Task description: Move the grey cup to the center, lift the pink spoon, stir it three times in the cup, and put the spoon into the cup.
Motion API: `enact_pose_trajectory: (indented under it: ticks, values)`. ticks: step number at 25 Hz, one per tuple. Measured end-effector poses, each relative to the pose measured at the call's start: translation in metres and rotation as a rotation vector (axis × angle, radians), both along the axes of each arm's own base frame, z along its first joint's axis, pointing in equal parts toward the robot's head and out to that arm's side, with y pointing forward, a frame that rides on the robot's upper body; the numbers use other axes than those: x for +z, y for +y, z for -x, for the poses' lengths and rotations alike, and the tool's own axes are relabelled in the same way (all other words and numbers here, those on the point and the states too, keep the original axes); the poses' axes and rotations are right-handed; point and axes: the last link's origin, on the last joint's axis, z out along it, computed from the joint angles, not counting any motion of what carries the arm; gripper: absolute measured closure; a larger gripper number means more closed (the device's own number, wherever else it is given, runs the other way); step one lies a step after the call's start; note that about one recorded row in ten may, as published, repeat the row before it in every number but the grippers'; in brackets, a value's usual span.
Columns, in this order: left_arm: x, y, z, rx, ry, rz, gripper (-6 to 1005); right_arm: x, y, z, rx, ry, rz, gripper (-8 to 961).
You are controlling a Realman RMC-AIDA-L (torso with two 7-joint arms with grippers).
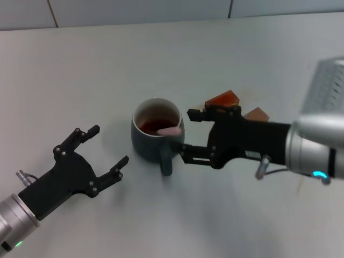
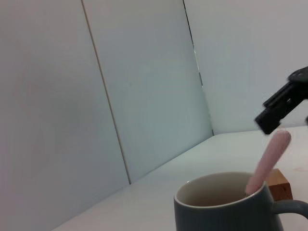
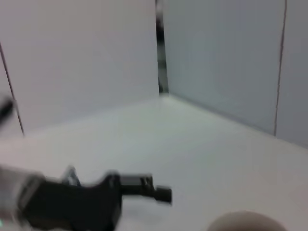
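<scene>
Resting in grey cup [image 1: 152, 135], pink spoon [image 1: 170, 130]

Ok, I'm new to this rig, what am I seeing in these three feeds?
The big overhead picture comes from the robot's head, looking down at a white table. The other two come from cameras on its wrists. The left claw rests open and empty, left of the grey cup. The right claw is open beside the cup, holding nothing. The pink spoon stands in the cup, leaning on its rim. Brown wooden blocks lie behind the right claw.
</scene>
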Motion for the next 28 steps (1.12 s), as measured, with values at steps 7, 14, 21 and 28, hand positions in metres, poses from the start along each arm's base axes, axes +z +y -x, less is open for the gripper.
enact_pose_trajectory:
  ticks: [7,14,21,28]
  values:
    - [0.001,-0.001,-0.002,-0.008,-0.016,0.0,140,0.009,-0.021,-0.017,0.043,0.127,-0.111,219]
    - [0.002,-0.001,-0.002,-0.012,-0.021,-0.001,139,0.013,-0.027,-0.014,0.146,0.144,-0.162,220]
    - [0.003,-0.001,-0.002,-0.011,-0.022,-0.001,139,0.03,-0.049,-0.034,0.225,0.301,-0.372,221]
    - [0.003,-0.002,-0.001,-0.008,-0.021,-0.002,139,0.021,-0.06,-0.077,0.11,0.301,-0.397,222]
